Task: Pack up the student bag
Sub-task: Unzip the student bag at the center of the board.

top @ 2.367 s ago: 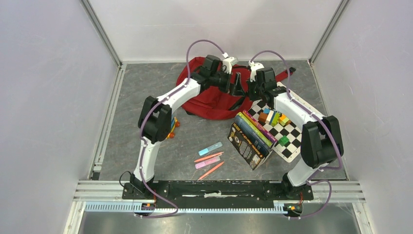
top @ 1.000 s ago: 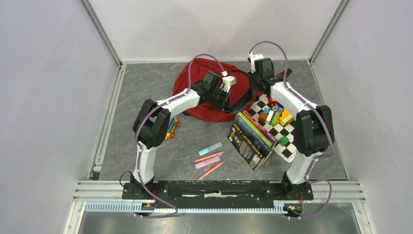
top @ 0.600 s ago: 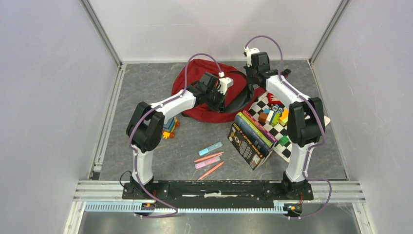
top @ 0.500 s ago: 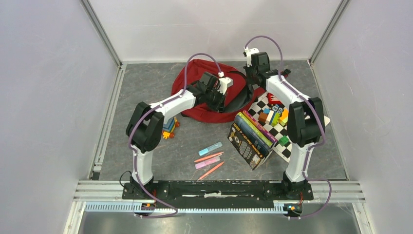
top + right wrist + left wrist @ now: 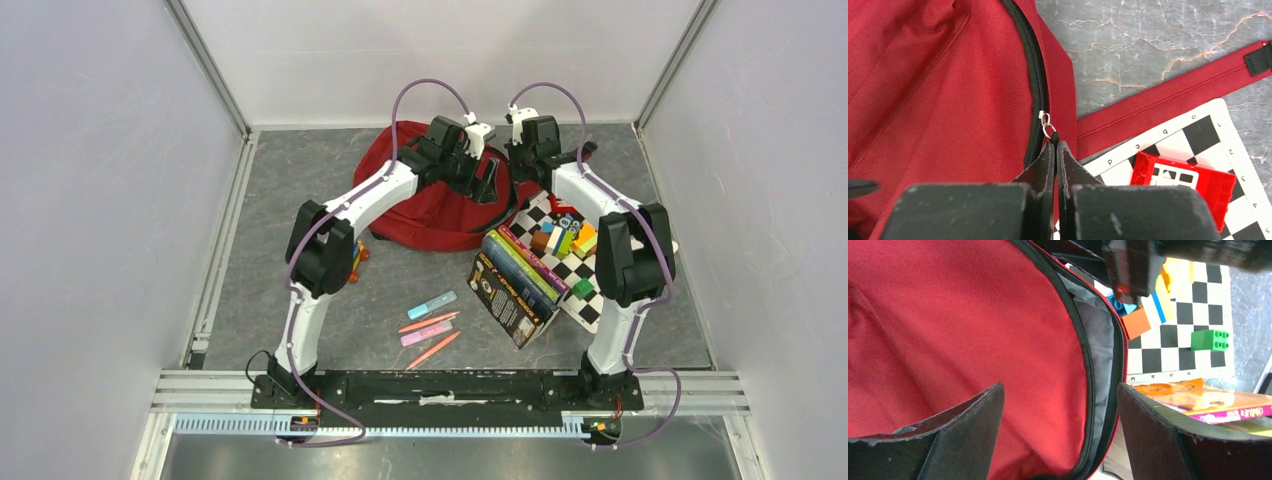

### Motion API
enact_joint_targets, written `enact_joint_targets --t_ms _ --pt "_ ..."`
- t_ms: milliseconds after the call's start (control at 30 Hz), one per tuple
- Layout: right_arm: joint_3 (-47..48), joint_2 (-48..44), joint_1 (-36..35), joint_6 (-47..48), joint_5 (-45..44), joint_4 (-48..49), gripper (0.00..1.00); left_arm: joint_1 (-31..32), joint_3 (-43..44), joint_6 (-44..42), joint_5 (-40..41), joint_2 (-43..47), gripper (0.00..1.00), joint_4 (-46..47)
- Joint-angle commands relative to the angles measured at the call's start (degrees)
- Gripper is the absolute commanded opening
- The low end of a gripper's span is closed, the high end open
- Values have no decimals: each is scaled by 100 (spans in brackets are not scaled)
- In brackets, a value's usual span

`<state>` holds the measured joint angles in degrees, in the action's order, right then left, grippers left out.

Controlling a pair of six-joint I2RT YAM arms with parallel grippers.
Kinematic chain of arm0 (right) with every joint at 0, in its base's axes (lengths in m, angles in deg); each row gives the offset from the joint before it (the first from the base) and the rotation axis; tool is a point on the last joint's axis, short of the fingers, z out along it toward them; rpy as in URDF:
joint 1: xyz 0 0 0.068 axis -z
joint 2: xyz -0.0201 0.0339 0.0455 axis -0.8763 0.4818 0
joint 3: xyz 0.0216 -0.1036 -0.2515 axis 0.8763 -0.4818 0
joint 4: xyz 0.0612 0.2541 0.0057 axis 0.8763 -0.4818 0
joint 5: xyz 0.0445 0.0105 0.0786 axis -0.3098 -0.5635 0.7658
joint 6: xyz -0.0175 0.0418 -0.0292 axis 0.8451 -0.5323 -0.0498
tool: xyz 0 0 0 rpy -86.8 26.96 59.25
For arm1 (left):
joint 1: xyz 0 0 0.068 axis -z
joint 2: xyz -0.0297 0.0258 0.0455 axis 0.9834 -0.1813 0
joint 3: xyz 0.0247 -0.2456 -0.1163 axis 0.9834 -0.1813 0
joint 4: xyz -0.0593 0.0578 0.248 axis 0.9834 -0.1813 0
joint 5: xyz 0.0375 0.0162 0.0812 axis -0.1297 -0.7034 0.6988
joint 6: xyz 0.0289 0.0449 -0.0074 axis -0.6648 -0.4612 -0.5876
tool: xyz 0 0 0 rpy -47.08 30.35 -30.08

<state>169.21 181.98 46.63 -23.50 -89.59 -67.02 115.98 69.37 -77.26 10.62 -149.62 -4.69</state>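
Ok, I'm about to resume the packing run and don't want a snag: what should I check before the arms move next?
1. Right gripper shut on the zip pull: ok.
2. Left gripper open, holding nothing: ok.
3. Student bag mouth wide enough for loading: cannot tell; only a narrow gap showing grey lining.
4. Books and blocks outside the bag, unobstructed: ok.
5. Strap lying clear of the zip: ok.
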Motion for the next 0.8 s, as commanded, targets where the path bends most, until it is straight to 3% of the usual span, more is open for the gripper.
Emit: enact_joint_targets --t_ms 0,600,767 --pt "-62 -419 -2 -258 161 164 0 12 427 518 -275 -506 90 245" --pt "-221 -923 -11 -1021 737 136 0 23 -13 2442 -662 -849 94 2099" --pt "-221 -994 -23 -1077 744 137 0 23 36 2328 18 -888 90 1746"
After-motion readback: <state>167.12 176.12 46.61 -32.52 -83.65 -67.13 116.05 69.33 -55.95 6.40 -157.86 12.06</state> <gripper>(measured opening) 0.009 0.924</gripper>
